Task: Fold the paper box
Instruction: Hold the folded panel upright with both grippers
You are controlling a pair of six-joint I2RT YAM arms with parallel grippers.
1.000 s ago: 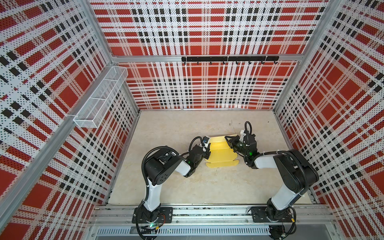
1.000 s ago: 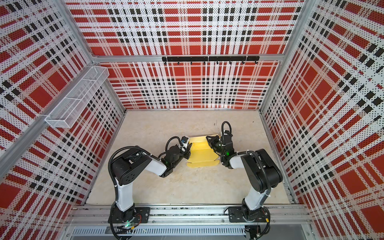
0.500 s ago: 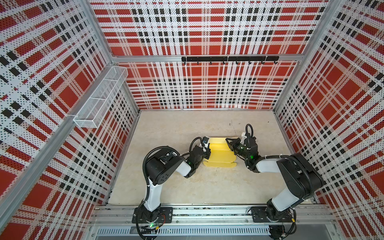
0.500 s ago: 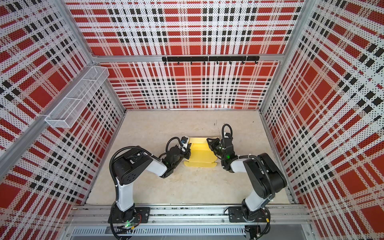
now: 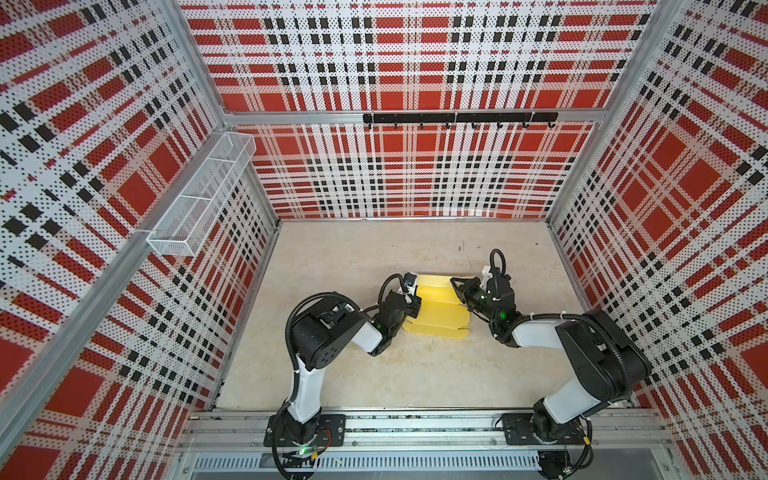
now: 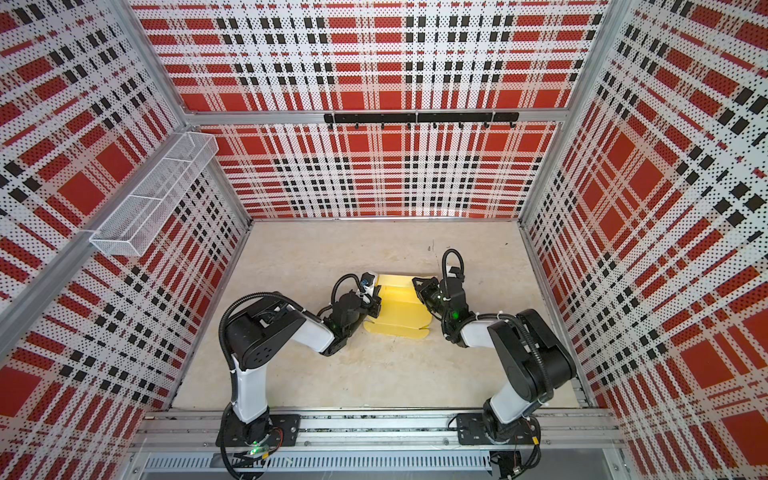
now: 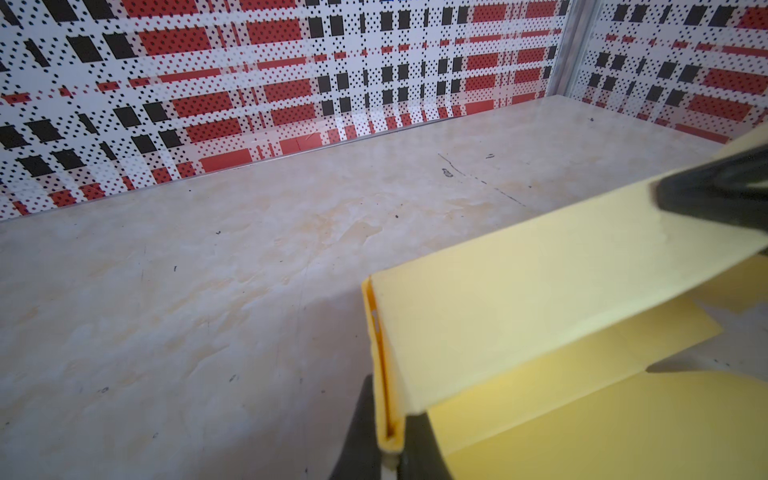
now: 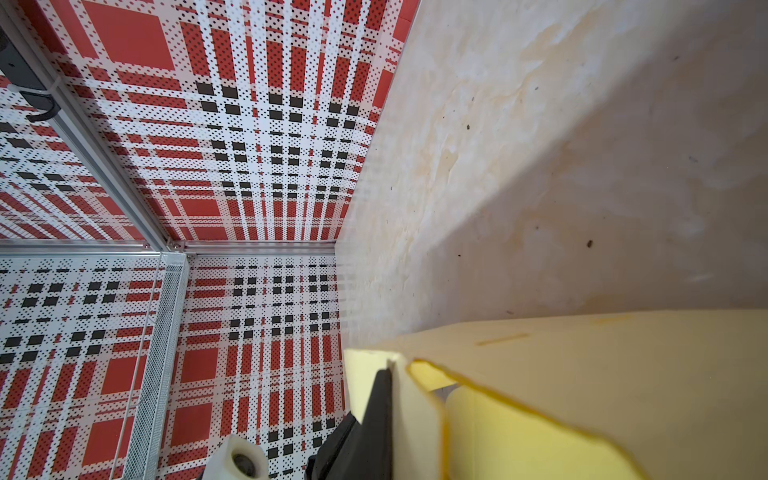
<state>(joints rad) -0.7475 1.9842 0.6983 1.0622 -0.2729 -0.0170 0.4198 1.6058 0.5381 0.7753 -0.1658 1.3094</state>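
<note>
cardboard so thin is light, springy and easily creased (so you pinch folded edges, not flat panels). paper box [image 5: 440,309] sits centre of the table [image 5: 374,365]; left gripper [image 7: 390,436] clamps its left wall, right gripper [image 5: 460,291] its raised right flap.

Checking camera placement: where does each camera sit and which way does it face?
Top views: high in front, looking down; both arms, left gripper and right gripper at the paper box.
Left wrist: low, facing the back wall; its gripper pinching the box.
Right wrist: facing the mesh basket corner; its gripper's finger.
All share the box.
</note>
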